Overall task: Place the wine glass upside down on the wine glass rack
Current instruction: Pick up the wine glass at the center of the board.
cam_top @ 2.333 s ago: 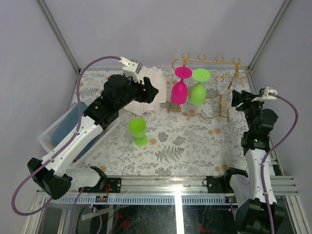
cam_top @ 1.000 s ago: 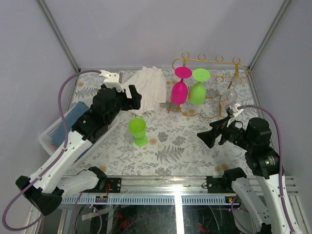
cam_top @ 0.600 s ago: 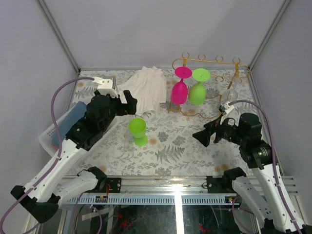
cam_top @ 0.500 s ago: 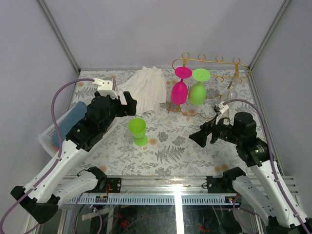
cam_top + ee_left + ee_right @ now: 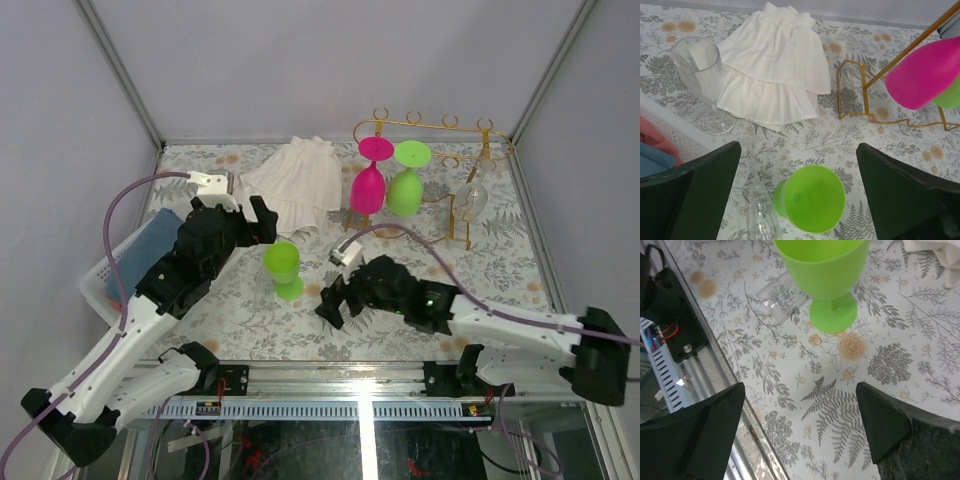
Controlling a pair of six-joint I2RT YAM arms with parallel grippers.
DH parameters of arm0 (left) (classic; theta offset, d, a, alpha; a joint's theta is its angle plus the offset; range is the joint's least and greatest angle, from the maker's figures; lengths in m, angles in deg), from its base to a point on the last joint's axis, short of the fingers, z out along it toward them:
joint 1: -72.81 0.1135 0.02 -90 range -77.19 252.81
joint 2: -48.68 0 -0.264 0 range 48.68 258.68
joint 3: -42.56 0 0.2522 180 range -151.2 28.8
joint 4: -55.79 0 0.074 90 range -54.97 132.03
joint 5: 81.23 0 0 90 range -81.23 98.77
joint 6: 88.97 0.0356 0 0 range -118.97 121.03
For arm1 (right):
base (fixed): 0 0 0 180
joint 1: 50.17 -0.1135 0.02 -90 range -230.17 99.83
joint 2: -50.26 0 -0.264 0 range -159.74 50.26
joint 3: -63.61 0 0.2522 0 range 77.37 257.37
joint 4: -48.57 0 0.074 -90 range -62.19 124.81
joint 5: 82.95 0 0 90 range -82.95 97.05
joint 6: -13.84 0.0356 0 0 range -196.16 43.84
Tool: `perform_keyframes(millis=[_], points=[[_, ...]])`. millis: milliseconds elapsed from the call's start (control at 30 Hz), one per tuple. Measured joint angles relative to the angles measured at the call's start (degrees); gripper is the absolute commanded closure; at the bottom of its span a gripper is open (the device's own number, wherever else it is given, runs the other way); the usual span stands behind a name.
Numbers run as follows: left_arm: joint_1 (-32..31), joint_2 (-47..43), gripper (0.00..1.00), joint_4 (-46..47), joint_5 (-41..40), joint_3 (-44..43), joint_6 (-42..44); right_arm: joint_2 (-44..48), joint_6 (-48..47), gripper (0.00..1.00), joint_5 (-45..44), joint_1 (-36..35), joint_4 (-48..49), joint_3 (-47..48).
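A lime-green plastic wine glass (image 5: pixel 283 268) stands upright on its foot, well apart from the tall gold wire rack (image 5: pixel 430 125), where a pink glass (image 5: pixel 369 185) and a green glass (image 5: pixel 405 190) hang upside down.

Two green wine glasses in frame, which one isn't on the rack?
The green wine glass standing upright on the table, foot down. The other green glass hangs upside down on the gold rack beside the pink glass.
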Motion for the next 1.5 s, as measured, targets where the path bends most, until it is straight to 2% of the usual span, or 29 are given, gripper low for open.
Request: perform_keyframes(millis=[133,500,900,1100,1400,1500], points=[[0.0,-2.8,0.0,1.0,-0.4,3.1,0.0,-10.1,-0.3,0.01,-5.8,-3.8,13.1,-2.7],[0.3,-4.0,0.0,2.1,-0.9,4.6,0.0,-31.0,-3.1,0.01,-12.7,-4.1,48.2,-5.1],[1.4,-4.0,0.0,2.3,0.1,4.6,0.0,-48.5,-10.9,0.01,-16.0,-4.5,75.3,-5.0],[1.9,-3.7,0.0,2.3,0.7,4.6,0.0,-52.3,-13.8,0.01,-17.6,-4.6,82.0,-2.7],[2.9,-3.5,0.0,2.3,2.1,4.6,0.0,-55.4,-16.7,0.01,-18.5,-4.6,86.1,0.6],[3.3,-3.5,0.0,2.3,2.5,4.6,0.0,-56.5,-17.5,0.06,-18.9,-4.6,86.4,1.2]])
